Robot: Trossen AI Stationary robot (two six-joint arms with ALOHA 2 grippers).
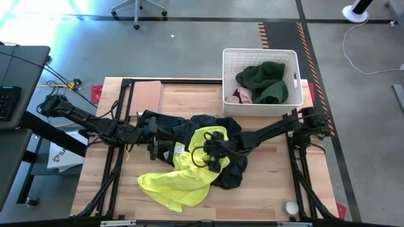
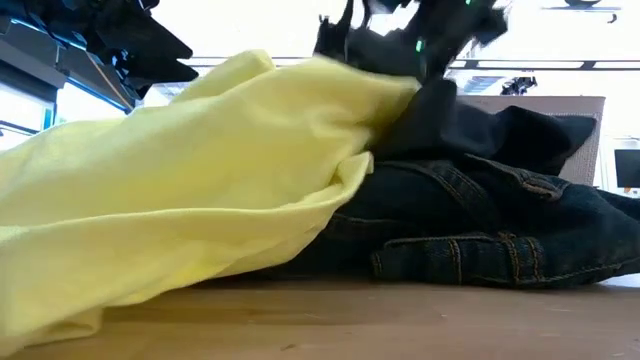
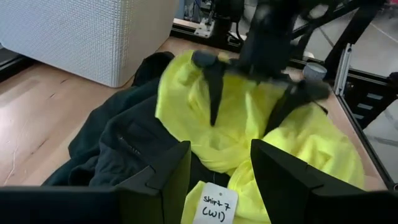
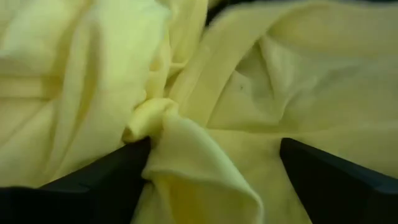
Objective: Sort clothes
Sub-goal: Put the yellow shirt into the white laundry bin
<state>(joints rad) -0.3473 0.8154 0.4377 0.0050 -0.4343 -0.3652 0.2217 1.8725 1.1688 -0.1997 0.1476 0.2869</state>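
While both arms reach in over the middle of the table, the scene reads as follows.

Right gripper (image 3: pixel 255 93): low over the neon yellow shirt (image 1: pixel 183 180), fingers spread wide apart in the left wrist view, tips at the fabric. In its own wrist view a bunched fold of yellow cloth lies between the fingers, which stand well apart; nothing is clamped.

Left gripper (image 3: pixel 221 168): well above the table surface at the edge of the pile, jaws parted, holding nothing; a white tag (image 3: pixel 211 204) with handwriting lies between its fingers.

Neon yellow shirt: spread on the wooden table (image 1: pixel 265 202), its upper part draped over the dark pile, the rest trailing toward the front edge.

Black garments (image 1: pixel 230 170): heaped mid-table, partly under the yellow shirt; dark jeans (image 2: pixel 480 240) with orange stitching show in the low view.

Dark green garment (image 1: pixel 265 81): inside the white basket (image 1: pixel 260 53) at the table's far right, with a pale pink piece (image 1: pixel 243 96) beside it.

Small cylindrical object: near the front right corner, well apart from the clothes.
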